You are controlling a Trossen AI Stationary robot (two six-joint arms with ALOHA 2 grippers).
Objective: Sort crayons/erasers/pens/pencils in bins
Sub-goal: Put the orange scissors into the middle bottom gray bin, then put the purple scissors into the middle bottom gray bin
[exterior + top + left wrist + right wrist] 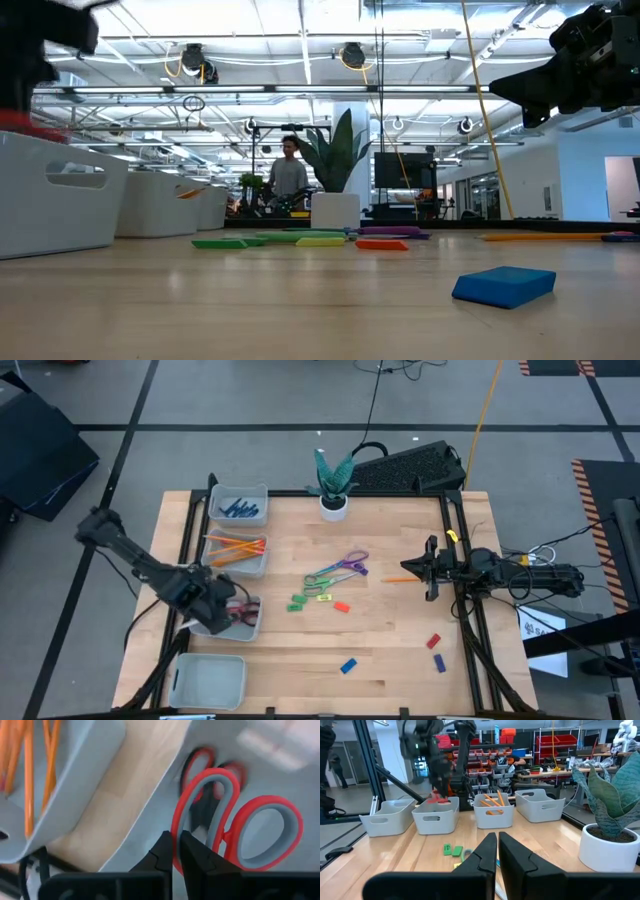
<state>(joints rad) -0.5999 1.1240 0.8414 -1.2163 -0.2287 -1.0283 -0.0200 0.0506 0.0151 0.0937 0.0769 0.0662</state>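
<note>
Nearest the front edge of the wooden counter [390,650], an empty bin [209,681] is seen at the left corner, with a blue eraser [348,666] lying flat on the bare wood toward the middle and a red eraser [434,642] and another blue eraser [439,661] close together on the right. Farther back, the left hand [176,851] is above the third bin [250,622], its fingers drawn nearly together on the rim of a red-and-grey scissors handle [235,827] that is held up over that bin. At mid-counter, green erasers [297,603], a yellow-green eraser [323,598] and an orange-red eraser [342,606] are scattered just in front of two pairs of scissors [338,572] with coloured handles. On the right side, the right hand [497,851] is held above the counter with its fingers narrowed to a slim gap and nothing between them; a single orange pencil [399,579] lies on the wood just beside it. Behind the scissors bin, a bin of orange pencils [236,550] is placed, and beyond it a bin of dark blue pens [240,510]. At the far edge a white plant pot [334,507] is set, with a black case-like object behind it. A person [289,176] is visible in the room beyond.
</note>
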